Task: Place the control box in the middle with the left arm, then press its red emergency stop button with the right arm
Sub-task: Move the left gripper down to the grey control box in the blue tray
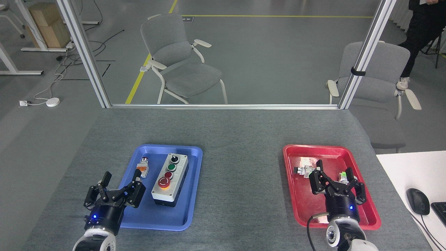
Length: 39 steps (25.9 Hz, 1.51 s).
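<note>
Blue tray [195, 181]: control box [170, 180] right of L gripper [120, 183].

surface: grey felt tabletop [240, 146] | on it: blue tray [195, 195], red tray [296, 202]

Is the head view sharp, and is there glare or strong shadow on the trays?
Head view: sharp overall, with even lighting; pale glare on the red tray floor; the control box casts only a soft shadow on the blue tray.
</note>
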### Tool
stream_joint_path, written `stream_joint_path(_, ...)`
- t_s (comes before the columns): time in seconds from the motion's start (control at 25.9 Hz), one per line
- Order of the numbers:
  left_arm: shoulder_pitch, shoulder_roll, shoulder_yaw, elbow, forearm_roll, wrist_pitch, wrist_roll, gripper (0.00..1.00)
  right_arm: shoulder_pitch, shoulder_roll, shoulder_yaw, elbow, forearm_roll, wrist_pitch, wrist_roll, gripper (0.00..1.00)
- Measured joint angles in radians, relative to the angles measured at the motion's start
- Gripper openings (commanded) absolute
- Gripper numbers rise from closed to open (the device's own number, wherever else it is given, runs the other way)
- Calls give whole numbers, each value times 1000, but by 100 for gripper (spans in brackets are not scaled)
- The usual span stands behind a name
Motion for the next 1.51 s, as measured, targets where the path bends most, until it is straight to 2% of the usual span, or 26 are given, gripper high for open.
stream_joint_path(0.46,34,-2,-6,-11,12,-21,-3,99,0,0,0,0,0,0,-1,100)
stream_joint_path(0.62,78,-3,-11,-28,6,-83,13,99,0,1,0,0,0,0,-1,99)
stream_joint_path(0.81,109,-34,-11,-44,7,-145,20,98,0,1,-1,0,0,0,-1,100)
stream_joint_path(0.97,114,-43,-27,-46,-7,-154,22,95,0,-1,-2,0,-1,1,-1,100)
stream_joint_path(1.04,114,-45,-52,-42,-26,-154,22,86,0,-1,-2,0,-1,1,-1,100)
stream_joint_path(1.08,114,-45,-65,-38,-44,-151,22,86,0,-1,-2,0,-1,1,-1,100)
stream_joint_path(1.27,102,-70,-99,10,-159,-124,22,90,0,-1,-2,0,-2,2,-2,100)
stream_joint_path(1.39,70,-88,-106,64,-189,-113,22,96,0,0,-2,0,-2,2,-5,100)
stream_joint_path(1.51,28,-94,-111,126,-199,-92,22,97,0,0,-2,0,-2,2,-6,100)
